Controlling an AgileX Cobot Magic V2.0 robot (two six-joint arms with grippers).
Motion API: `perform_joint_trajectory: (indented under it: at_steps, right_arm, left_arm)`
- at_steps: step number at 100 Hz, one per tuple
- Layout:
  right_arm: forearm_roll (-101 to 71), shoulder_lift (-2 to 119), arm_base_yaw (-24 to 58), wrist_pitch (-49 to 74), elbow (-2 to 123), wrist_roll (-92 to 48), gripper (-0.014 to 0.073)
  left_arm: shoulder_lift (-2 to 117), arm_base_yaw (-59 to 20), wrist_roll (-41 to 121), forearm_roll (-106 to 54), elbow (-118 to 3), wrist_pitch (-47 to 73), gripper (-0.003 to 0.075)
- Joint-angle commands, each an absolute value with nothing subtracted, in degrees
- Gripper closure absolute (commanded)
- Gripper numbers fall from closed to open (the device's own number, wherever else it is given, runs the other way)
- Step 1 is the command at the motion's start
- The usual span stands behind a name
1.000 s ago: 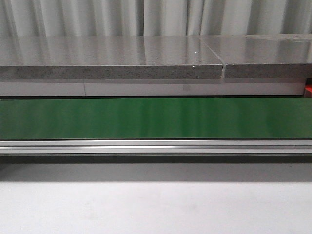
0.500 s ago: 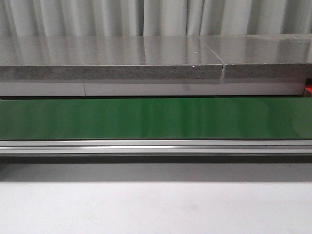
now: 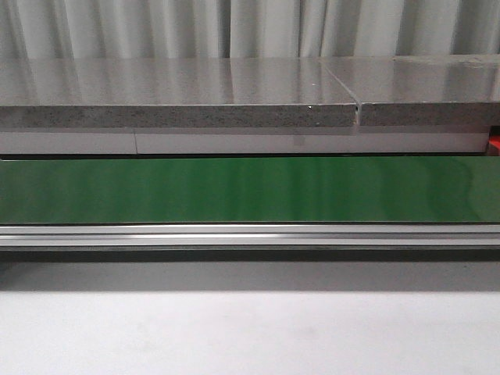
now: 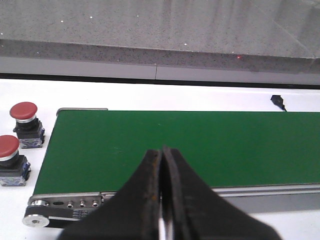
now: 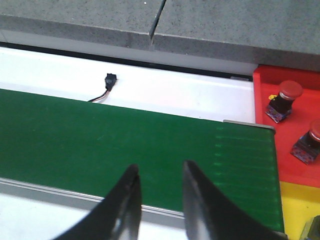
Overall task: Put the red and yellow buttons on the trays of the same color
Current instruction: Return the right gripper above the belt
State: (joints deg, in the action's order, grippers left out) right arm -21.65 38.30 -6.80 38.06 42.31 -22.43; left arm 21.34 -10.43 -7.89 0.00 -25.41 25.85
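While the belt [image 3: 250, 190] lies bare, the pinched-together left gripper [image 4: 161, 165] waits and the parted right gripper [image 5: 160, 185] moves, closing; next, probably, a red button [image 4: 23, 111] by the belt's left end.

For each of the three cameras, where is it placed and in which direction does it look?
Front view: low, facing forward across the long green conveyor belt to the grey stone counter; no robot part shows.
Left wrist view: on the left arm, above the belt's end; the shut left gripper shows, with two red push buttons on the white table.
Right wrist view: on the right arm, above the other end; the open right gripper shows, beside a red tray.
All share the belt.
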Motion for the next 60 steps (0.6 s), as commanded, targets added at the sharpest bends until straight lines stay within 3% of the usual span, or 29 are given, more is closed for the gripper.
perform_joint_trajectory:
  at_steps: [1, 22, 60]
  right_arm:
    - [-22.5, 37.0, -6.7, 35.2, 43.7, -23.1, 0.0520]
    - [-22.5, 36.5, -6.7, 35.3, 43.7, -23.1, 0.0662]
    - [-22.5, 36.5, -6.7, 35.6, 43.7, -23.1, 0.0659]
  left_arm:
    - [21.6, -10.9, -7.9, -0.3, -27.0, 22.0, 0.0739]
    - [21.6, -10.9, -7.9, -0.3, -27.0, 22.0, 0.0739]
    - [21.6, -10.9, -7.9, -0.3, -27.0, 22.0, 0.0739]
